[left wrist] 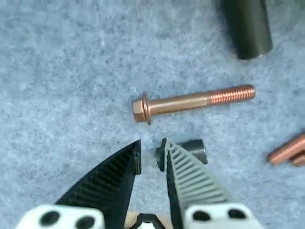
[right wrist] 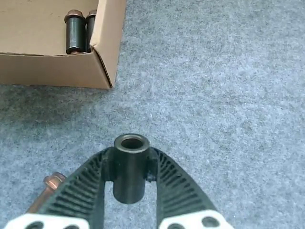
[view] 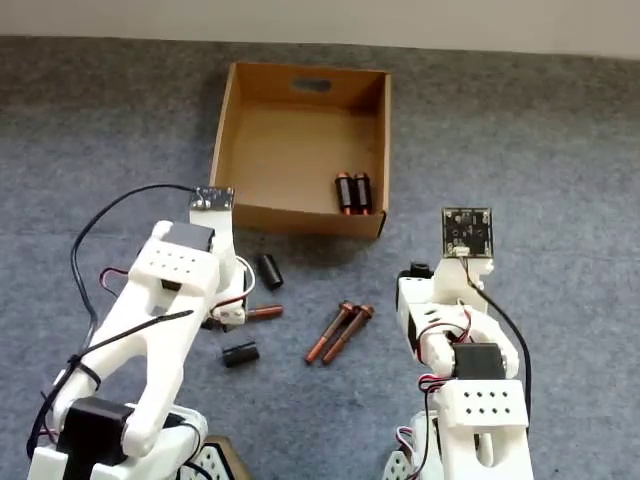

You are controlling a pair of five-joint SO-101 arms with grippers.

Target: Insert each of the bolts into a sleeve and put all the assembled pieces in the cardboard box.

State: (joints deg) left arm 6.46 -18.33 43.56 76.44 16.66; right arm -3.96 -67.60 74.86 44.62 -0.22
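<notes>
My left gripper (left wrist: 151,153) hovers low over the grey carpet, open by a narrow gap with nothing in it. A copper bolt (left wrist: 190,101) lies flat just past its tips. One black sleeve (left wrist: 195,150) lies beside one finger and another black sleeve (left wrist: 248,26) lies farther off. My right gripper (right wrist: 129,161) is shut on an upright black sleeve (right wrist: 129,183), bore facing up. Two more bolts (view: 340,332) lie side by side between the arms. The cardboard box (view: 232,120) holds two assembled pieces (view: 351,193) in its near right corner.
The box's near wall (right wrist: 52,70) stands a short way ahead of the right gripper. A bolt head (right wrist: 53,182) shows beside its finger. Open carpet (view: 540,150) stretches to the right of the box.
</notes>
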